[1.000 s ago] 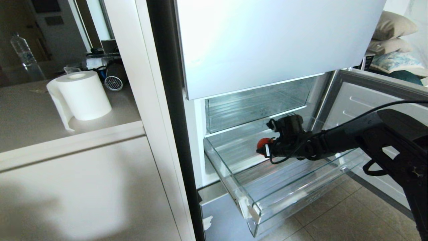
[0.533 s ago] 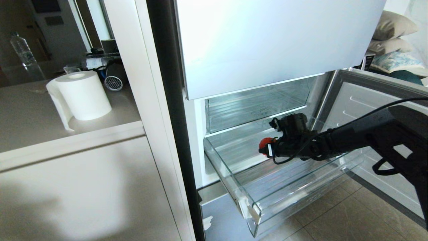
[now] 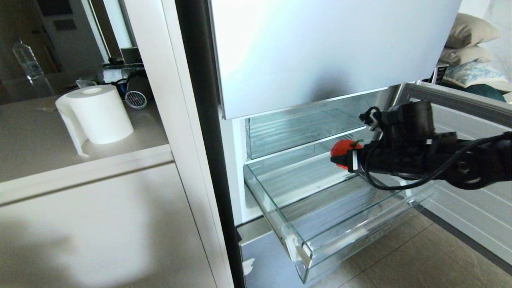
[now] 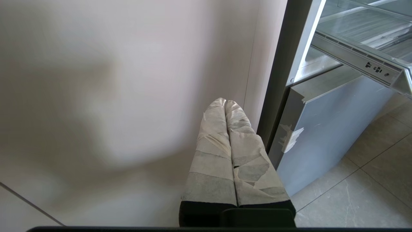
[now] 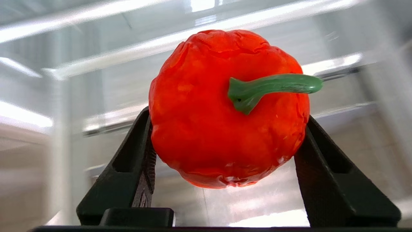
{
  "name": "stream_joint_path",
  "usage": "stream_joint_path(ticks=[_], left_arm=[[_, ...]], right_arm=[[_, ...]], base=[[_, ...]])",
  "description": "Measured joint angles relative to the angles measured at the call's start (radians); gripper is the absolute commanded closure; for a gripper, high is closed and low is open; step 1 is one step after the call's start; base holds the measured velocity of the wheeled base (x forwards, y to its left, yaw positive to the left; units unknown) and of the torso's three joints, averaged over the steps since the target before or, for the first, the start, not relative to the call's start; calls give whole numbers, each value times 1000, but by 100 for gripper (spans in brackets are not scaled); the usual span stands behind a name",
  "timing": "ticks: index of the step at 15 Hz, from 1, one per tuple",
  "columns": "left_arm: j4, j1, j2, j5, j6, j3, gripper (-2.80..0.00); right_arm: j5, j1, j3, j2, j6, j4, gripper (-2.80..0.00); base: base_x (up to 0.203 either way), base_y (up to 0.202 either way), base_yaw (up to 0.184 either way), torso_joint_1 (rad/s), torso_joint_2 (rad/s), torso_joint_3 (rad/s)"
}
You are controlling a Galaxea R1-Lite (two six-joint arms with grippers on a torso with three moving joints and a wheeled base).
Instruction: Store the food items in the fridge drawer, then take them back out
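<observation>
Risk of slippage: right gripper point(image 3: 343, 159) clamps the glossy red pepper point(image 3: 345, 151) by its rounded flanks above the open fridge drawer point(image 3: 320, 244), left gripper point(image 4: 226, 106) parked, pressed together, so any jolt could drop it.

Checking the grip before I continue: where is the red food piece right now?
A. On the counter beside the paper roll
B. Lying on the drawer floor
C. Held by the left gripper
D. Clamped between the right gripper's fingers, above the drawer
D: the right gripper clamps the red food piece from both sides, clear above the fridge drawer.
</observation>
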Motion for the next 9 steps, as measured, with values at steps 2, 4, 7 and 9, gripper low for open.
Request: stream_joint_path(ticks=[2,4,7,9], left_arm=[[0,0,0,0,0,0,0],[0,0,0,0,0,0,0],[0,-1,0,0,0,0,0],[0,-1,0,0,0,0,0]], right_arm=[[-26,0,84,-140,2,3,0],[-78,-1,174,-290,6,3,0],[-168,-35,299,-510,6,5,0],[-227,-114,356,-635,13,3,0]], base=[[0,0,0,0,0,0],[0,0,0,0,0,0],[0,0,0,0,0,0],[0,0,0,0,0,0]])
